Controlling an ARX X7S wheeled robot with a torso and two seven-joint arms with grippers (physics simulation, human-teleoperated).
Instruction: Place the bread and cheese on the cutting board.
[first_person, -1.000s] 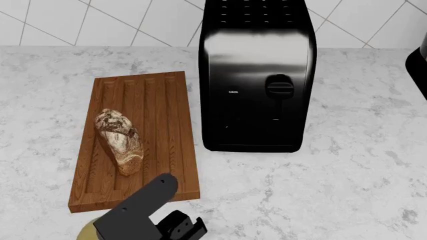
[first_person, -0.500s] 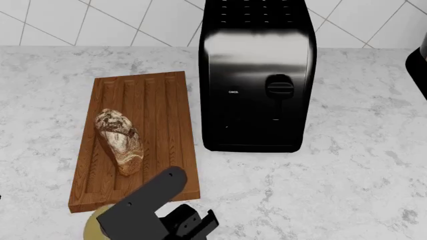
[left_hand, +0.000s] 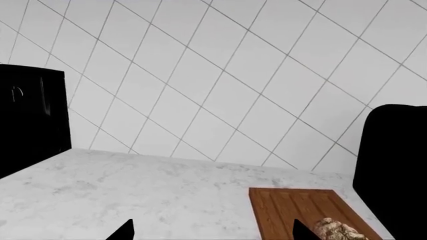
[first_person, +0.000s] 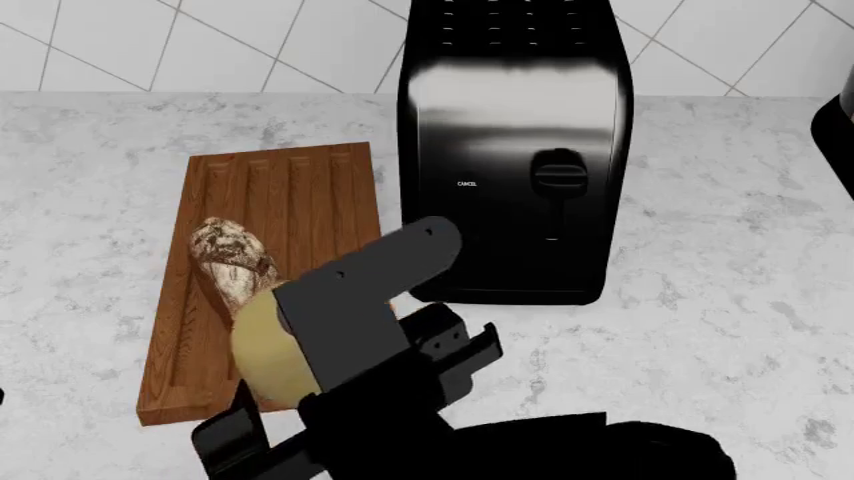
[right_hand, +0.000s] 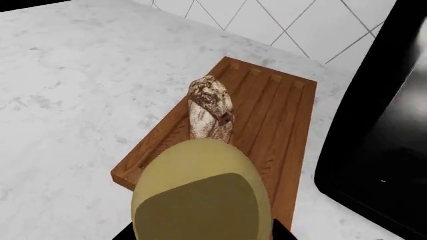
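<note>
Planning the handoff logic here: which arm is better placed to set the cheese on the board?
Right. The right gripper holds the cheese above the cutting board beside the bread; the left gripper faces the wall.

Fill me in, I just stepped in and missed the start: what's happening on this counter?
A two-armed robot is loading food onto the board. The bread already lies on it. The right claw holds the cheese raised over the board's near end, not yet set down. A black toaster stands just right of the board. The left claw is off to the side; only its tips show, apart and holding nothing.
</note>
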